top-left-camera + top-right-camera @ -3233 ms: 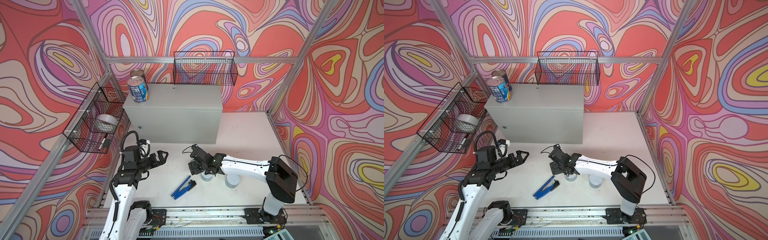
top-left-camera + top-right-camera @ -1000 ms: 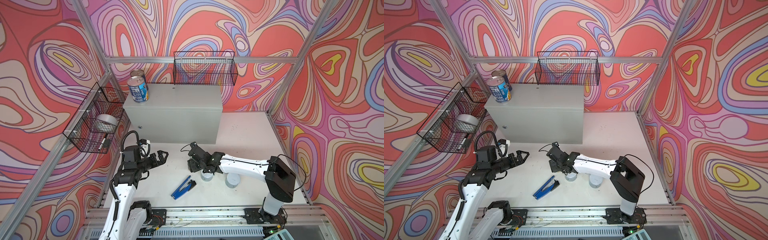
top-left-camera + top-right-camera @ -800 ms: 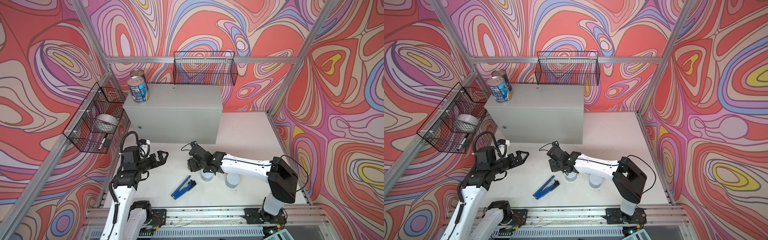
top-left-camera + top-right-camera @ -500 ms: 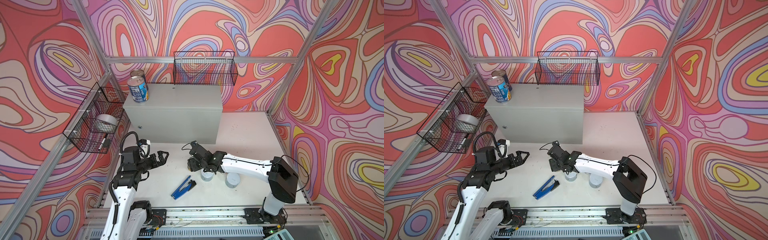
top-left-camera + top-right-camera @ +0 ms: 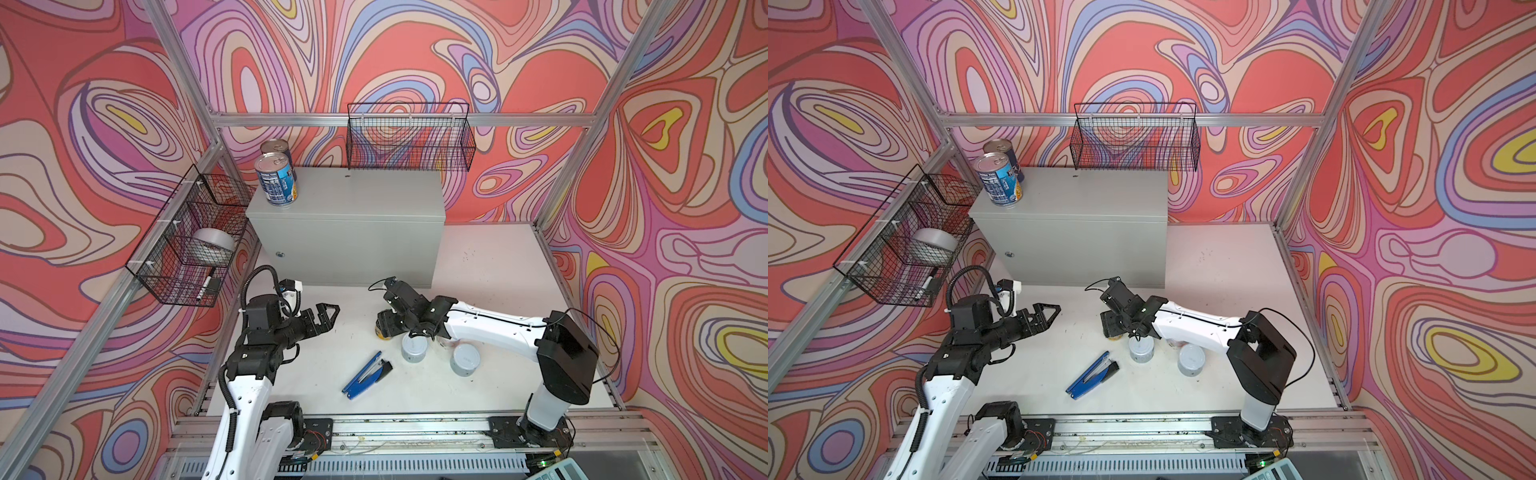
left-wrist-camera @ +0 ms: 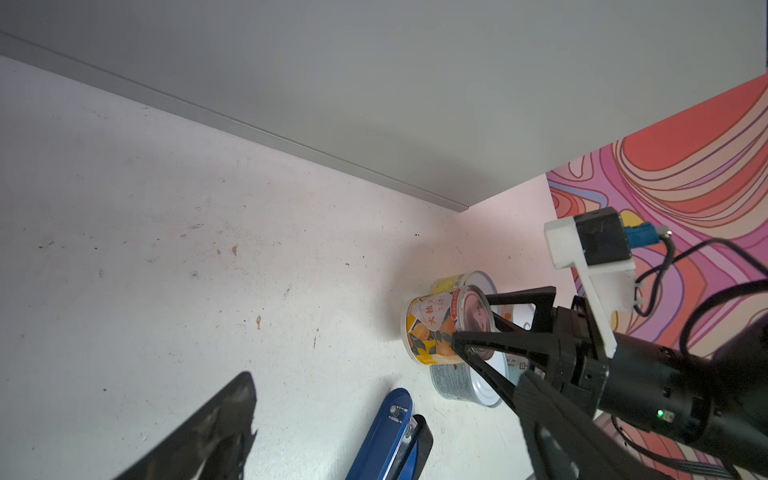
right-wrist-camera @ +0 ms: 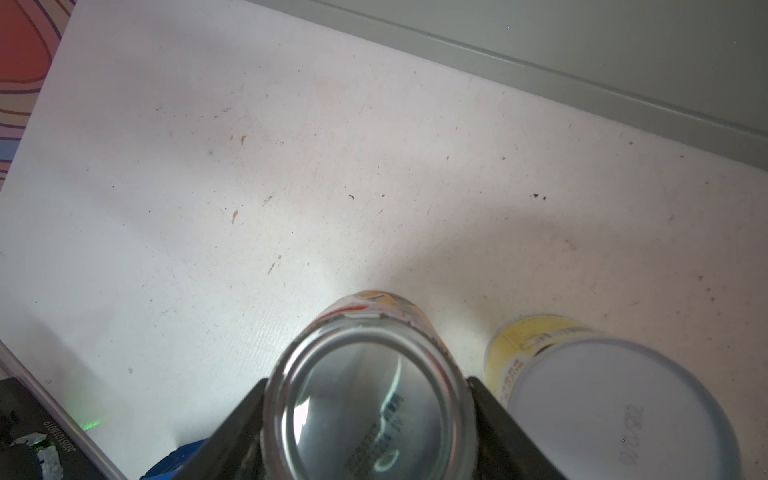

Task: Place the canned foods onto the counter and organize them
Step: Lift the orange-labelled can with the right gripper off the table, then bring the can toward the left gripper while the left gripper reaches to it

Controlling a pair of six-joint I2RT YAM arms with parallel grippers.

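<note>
**Lift the orange tin clear, then go over the counter's edge**

The right gripper (image 5: pixel 386 327) is clamped on the small yellow-orange can (image 7: pixel 370 395), a little above the table in front of the counter (image 5: pixel 353 195) and close beside the white-lidded cans (image 5: pixel 414 347). Best to raise it straight up, clear the counter's front edge, and set it upright beside the two blue cans (image 5: pixel 276 180) at the counter's left end. The left gripper (image 5: pixel 326 318) hangs wide open, empty.

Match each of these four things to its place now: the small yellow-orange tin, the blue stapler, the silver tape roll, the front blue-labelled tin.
Things:
1. small yellow-orange tin
2. blue stapler
3. silver tape roll
4. front blue-labelled tin

Places:
A. standing on the grey counter
B. inside the side wire basket
C. lying on the white table
D. clamped in the right pincer

Pairs: 1-D, 2-C, 3-B, 4-A.
</note>
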